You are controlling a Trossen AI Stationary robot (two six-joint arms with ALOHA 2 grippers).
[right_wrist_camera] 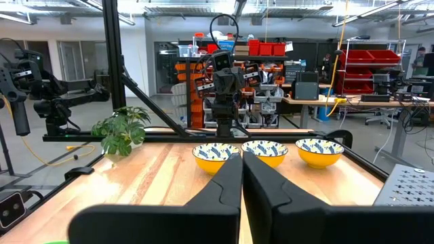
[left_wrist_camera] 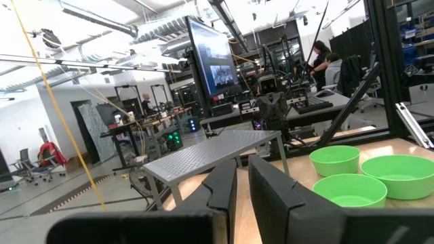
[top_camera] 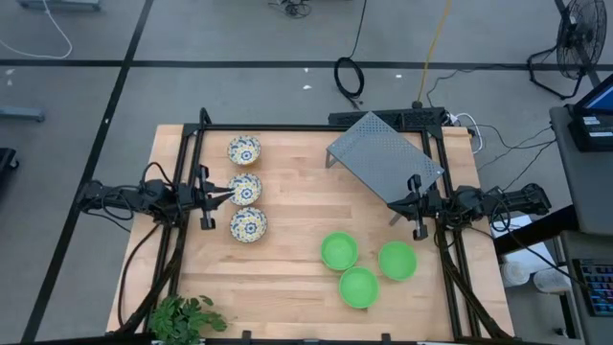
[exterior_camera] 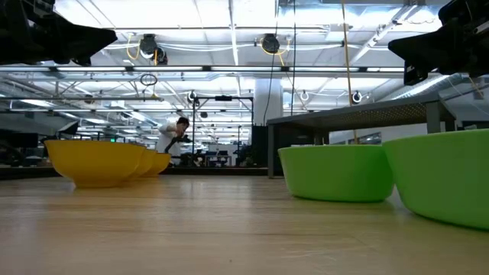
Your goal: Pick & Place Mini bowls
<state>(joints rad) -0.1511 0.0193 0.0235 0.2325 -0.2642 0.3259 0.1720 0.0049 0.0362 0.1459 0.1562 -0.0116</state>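
From above we see the left gripper [top_camera: 226,195] stretched level in from the table's left edge, its fingers drawn almost together on nothing, tip just beside the middle one of three floral bowls [top_camera: 245,188] that stand in a column on the pale wooden table [top_camera: 297,278]. The right gripper [top_camera: 395,204] reaches in from the right edge, fingers pressed shut and empty, its tip by the near corner of the grey perforated rack [top_camera: 386,158], a flat metal sheet on short legs. The three green bowls [top_camera: 339,251] sit in a tight cluster in front of the right gripper, well apart from it, and a leafy plant [top_camera: 182,318] pokes in at the table's lower left corner. At table height we find the bowls' yellow outsides [exterior_camera: 95,161] smooth and glossy on the left, two green ones [exterior_camera: 338,173] large on the right, the rack's edge behind them, both arms only dark shapes in the upper corners, and a person [exterior_camera: 174,136] far back in the room. Past the left wrist's own two dark fingers [left_wrist_camera: 224,193], a narrow gap between them, we look across at the rack [left_wrist_camera: 203,154] and the plain green bowls [left_wrist_camera: 349,190] to its right. From the right wrist, its fingers [right_wrist_camera: 227,186] meet with no gap, and the three floral bowls [right_wrist_camera: 264,152] line up across the far side of the table, blue-and-yellow inside, with the left arm [right_wrist_camera: 224,95] standing behind them and the plant [right_wrist_camera: 122,130] off to one side.
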